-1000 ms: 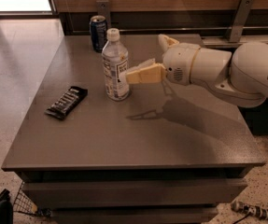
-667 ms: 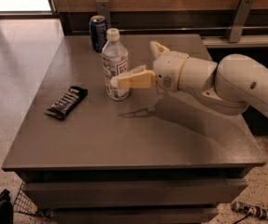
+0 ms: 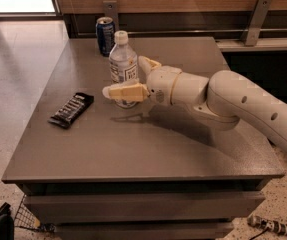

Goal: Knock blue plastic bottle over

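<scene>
Now the upright blue plastic bottle (image 3: 123,66) stands between the gripper's (image 3: 124,77) spread fingers (image 3: 128,91), the nearer one crossing its lower front, perhaps touching.

Gripper (image 3: 124,76) around blue plastic bottle (image 3: 122,59); can (image 3: 105,35) behind.

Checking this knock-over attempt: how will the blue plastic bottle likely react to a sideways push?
Tall, narrow and upright, the blue plastic bottle likely tips easily. Round-bodied, it may roll once down. The gripper, open at its lower half, might slide it first.
</scene>
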Tool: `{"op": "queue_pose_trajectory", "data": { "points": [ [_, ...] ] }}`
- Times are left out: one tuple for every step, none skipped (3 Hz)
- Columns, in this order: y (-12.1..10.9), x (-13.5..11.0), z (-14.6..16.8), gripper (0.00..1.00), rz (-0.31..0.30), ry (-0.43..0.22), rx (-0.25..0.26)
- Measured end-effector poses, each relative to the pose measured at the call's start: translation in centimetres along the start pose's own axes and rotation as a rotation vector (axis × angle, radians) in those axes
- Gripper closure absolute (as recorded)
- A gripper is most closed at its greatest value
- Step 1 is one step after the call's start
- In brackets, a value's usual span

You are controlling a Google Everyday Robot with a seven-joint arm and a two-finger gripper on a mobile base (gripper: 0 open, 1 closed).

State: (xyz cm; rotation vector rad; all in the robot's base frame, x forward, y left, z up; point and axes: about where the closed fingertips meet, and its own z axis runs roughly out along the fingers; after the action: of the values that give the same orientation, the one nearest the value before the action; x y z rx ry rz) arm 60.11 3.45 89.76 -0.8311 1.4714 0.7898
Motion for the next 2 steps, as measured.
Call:
{"op": "queue_pose_trajectory", "data": {
  "points": [
    [0.16,-0.03,0.17,0.38,0.000,-0.001,-0.003],
    [0.32,-0.12,0.30,0.61,-0.001,-0.001,-0.007]
  ]
}}
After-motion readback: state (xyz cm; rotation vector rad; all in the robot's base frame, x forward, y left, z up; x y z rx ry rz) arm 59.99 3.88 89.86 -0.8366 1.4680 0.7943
